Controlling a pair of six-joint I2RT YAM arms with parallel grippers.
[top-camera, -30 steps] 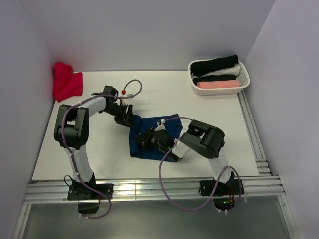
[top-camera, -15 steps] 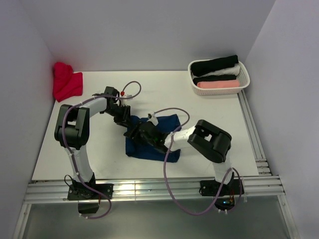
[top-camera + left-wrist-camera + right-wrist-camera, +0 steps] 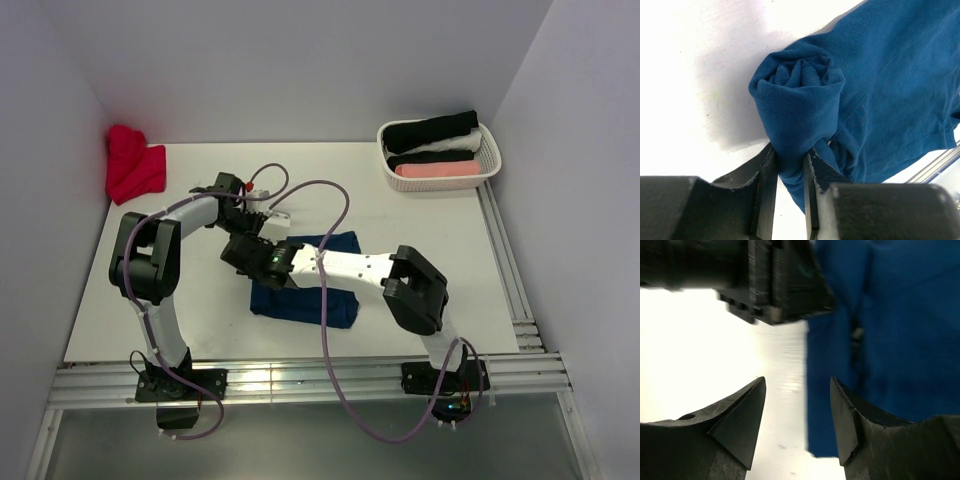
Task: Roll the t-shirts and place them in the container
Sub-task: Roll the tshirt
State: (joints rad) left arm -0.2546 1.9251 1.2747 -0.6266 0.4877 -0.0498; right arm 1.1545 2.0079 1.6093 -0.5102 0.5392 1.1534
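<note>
Top external view: the white table (image 3: 400, 215) carries a navy t-shirt (image 3: 322, 298) near its middle, between the two arms. A white basket (image 3: 490, 165) of rolled shirts (image 3: 432, 130) in black, white and pink sits at the far right corner. A red t-shirt (image 3: 133, 165) lies bunched at the far left. Left wrist view: the left tool (image 3: 789, 157) pinches a fold of navy cloth just below the shirt's rolled end. The right tool (image 3: 797, 385) stands spread and empty, the shirt's edge showing between its fingers.
</note>
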